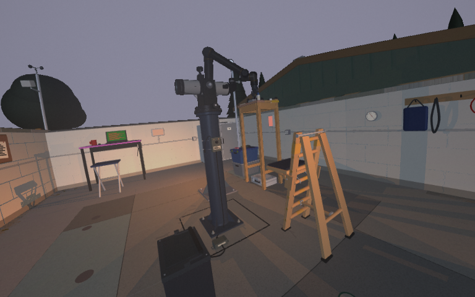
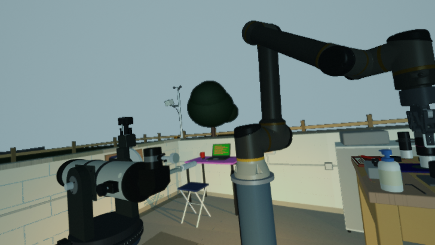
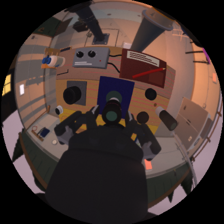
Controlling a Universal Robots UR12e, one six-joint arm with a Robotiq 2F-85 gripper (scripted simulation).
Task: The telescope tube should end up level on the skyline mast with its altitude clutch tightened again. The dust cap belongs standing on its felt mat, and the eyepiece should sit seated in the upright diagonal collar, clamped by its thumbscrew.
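Note:
The eyepiece (image 3: 112, 112) stands upright on a dark blue mat (image 3: 115, 95) on the wooden bench, its lower end hidden by its own barrel in the wrist camera. My gripper (image 3: 112, 115) is open around it and holds nothing. The black dust cap (image 3: 72, 94) stands on the grey felt mat (image 3: 76, 93) to the left. The grey telescope tube (image 1: 201, 87) sits about level on the dark mast (image 1: 214, 168), with a black knob (image 2: 125, 121) above its fork. The upright collar (image 2: 152, 156) on the tube stands empty.
A tall wooden bench (image 1: 259, 140) carries a grey control box (image 3: 90, 58), a red notebook with a pencil (image 3: 143, 68), a pump bottle (image 2: 390, 172) and a loose brown tube (image 3: 166, 118). A wooden stepladder (image 1: 315, 189) stands beside it. A black case (image 1: 184, 262) sits near the mast base.

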